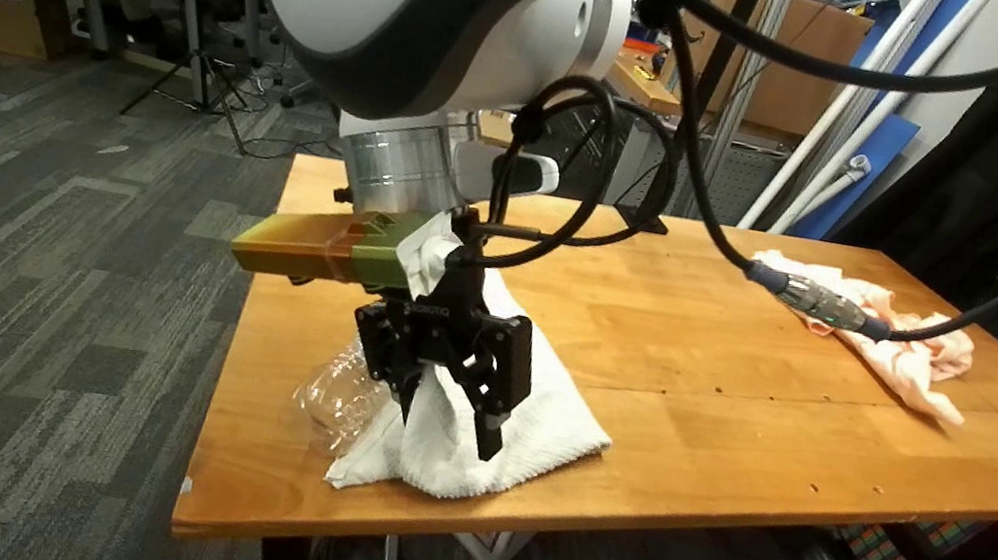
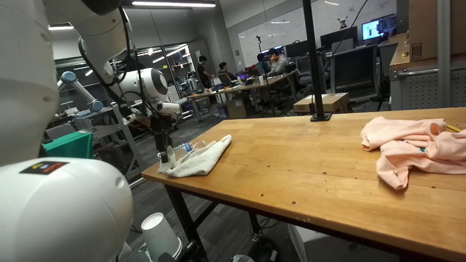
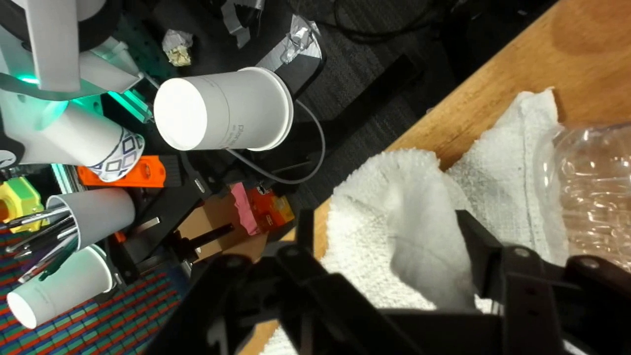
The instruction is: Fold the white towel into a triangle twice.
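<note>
The white towel (image 1: 551,421) lies in a folded, roughly triangular heap near a corner of the wooden table; it also shows in an exterior view (image 2: 205,160) and in the wrist view (image 3: 360,241). My gripper (image 1: 447,428) points down at the towel near the table's edge. In the wrist view my gripper's fingers (image 3: 387,222) stand wide apart. A raised fold of the towel stands up between them, beside one finger, with a gap to the opposite finger. The gripper also shows in an exterior view (image 2: 164,153), where its fingertips are partly covered by the towel.
A clear plastic bottle (image 1: 341,396) lies against the towel; it also shows in the wrist view (image 3: 599,192). A crumpled pink cloth (image 2: 407,149) lies far along the table (image 2: 291,171). A black post (image 2: 317,91) rises from the table's back edge. White cups (image 3: 224,111) are below the edge.
</note>
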Available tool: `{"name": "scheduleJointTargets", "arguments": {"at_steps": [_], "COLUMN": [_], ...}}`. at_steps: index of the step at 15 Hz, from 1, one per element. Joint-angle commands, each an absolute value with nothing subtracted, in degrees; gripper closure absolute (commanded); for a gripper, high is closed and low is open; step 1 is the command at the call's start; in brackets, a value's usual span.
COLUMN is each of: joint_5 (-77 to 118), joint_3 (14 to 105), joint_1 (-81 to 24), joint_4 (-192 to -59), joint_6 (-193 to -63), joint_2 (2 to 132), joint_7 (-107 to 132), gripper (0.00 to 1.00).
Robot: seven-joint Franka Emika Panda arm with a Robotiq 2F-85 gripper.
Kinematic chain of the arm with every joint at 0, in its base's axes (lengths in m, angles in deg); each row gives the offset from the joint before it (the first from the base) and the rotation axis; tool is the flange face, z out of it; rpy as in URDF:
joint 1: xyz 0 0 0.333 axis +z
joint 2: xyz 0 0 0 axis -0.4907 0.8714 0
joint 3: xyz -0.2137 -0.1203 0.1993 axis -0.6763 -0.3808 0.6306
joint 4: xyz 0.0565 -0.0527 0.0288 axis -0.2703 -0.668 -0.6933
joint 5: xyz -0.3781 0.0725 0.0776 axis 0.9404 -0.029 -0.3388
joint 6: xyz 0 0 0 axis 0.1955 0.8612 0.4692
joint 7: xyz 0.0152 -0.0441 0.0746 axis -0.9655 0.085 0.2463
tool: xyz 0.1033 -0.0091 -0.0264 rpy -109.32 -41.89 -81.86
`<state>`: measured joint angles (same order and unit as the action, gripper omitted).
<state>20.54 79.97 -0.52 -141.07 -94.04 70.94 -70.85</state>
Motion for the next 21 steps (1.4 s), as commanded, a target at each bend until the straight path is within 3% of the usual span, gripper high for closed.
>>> {"name": "scheduleJointTargets", "arguments": {"at_steps": [1,12,21], "joint_5": [20.06,22.81,30.92], "joint_3": [80.00,77.74,72.59], "joint_1": [-0.81,-7.46,-18.72], "joint_4": [-143.84,-152.10,-161.75], "joint_6": [-95.03,-97.44,-111.86], "joint_2": [68.14,55.42,36.65], "joint_7": [-71.52,-66.95,-62.81], "gripper": [0.00,0.00,0.00]}}
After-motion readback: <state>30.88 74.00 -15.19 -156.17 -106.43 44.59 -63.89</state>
